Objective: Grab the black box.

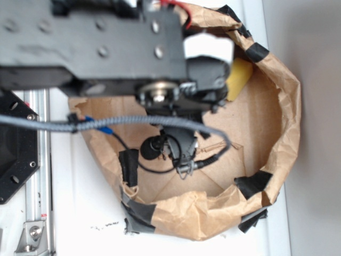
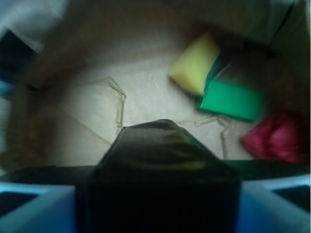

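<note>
One black box (image 2: 160,170) fills the wrist view at 6 o'clock, clenched in the gripper (image 2: 158,194). Inside the paper bin (image 1: 282,106) lie one yellow block (image 2: 194,63), one green block (image 2: 232,99) and one red lump (image 2: 274,138), toward 2 o'clock.
</note>
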You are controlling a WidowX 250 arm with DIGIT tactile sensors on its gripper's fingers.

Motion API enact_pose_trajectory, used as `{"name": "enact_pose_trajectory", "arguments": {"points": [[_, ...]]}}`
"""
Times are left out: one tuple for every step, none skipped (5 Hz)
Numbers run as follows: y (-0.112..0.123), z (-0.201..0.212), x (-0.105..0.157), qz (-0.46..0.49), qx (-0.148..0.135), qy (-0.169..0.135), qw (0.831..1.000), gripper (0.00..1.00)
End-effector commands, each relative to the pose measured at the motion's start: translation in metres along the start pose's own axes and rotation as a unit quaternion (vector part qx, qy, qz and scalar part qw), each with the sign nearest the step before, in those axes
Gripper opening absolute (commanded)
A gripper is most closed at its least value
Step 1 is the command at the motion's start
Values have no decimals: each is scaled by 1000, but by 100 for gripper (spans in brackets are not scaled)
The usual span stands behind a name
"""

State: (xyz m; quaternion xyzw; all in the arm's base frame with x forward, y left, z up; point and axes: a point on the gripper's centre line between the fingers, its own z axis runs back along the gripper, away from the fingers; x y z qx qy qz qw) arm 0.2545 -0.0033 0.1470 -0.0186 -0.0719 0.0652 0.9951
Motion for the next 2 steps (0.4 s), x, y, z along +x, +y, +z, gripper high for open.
{"name": "enact_pose_trajectory", "arguments": {"points": [[15, 62, -18, 1, -13, 3, 1000, 0], [19, 72, -29, -7, 2, 0, 1000, 0]]}}
